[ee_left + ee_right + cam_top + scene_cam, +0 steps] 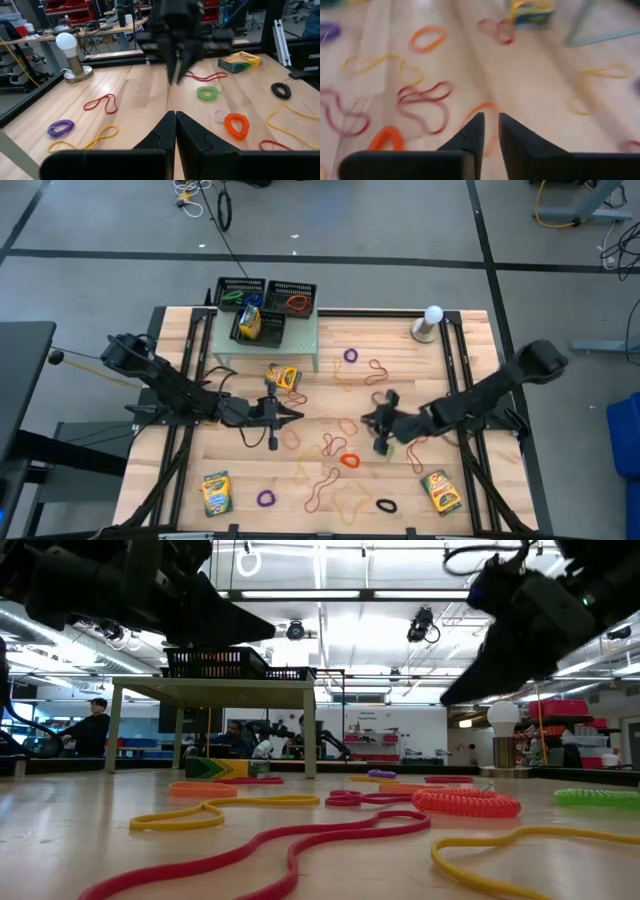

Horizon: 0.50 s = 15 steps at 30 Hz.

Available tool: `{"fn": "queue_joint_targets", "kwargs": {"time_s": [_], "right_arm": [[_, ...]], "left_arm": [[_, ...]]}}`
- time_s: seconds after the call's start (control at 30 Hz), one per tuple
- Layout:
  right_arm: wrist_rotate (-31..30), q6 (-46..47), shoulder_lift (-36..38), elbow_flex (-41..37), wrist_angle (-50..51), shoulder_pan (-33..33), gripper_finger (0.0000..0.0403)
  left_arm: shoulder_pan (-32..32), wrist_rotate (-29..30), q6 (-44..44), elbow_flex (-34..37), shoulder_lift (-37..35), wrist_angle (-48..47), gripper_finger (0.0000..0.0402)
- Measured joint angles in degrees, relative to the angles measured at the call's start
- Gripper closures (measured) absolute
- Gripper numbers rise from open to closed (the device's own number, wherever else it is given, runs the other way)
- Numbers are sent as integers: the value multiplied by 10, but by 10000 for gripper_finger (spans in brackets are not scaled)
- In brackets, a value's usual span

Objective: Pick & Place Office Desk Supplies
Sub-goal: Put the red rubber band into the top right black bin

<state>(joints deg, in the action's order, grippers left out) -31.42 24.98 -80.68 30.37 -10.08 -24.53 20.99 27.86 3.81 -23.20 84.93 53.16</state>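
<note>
No writing legible on any crayon box (283, 377); lettering too small/blurred. Boxes are flat yellow-and-green card: one just in front of the small pale green stand (268, 340), two at the near corners of the bench (470, 330), a fourth upright in a black mesh tray (260, 326) on the stand. Bench top is pale wood planks w/ dark metal rails. Rubber bands (338, 448) lie scattered mid-bench: thin limp loops, tan, red, orange, yellow, purple, black; a few are thick ribbed coils, e.g. an orange one (236, 125) and a green one (206, 92). More bands sit in the trays. Lamp w/ white ball top on a grey base (429, 323) at far right.

Left gripper (293, 416) fingers pressed together, holding nothing, above bare wood. Right gripper (380, 423) fingers a narrow slit apart, empty, above the bands.
</note>
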Motion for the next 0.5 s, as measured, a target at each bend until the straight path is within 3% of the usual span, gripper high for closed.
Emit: {"fn": "queue_joint_targets", "kwargs": {"time_s": [0.13,0.27,0.5], "right_arm": [[40,-36,-87,60,-7,-5,303],[93,-129,-155,143,7,0,273],[179,-238,-244,276,126,28,240]], "left_arm": [[0,0,-8,0,10,14,382],[0,6,-10,0,11,9,382],[0,6,-14,0,11,4,382]]}}
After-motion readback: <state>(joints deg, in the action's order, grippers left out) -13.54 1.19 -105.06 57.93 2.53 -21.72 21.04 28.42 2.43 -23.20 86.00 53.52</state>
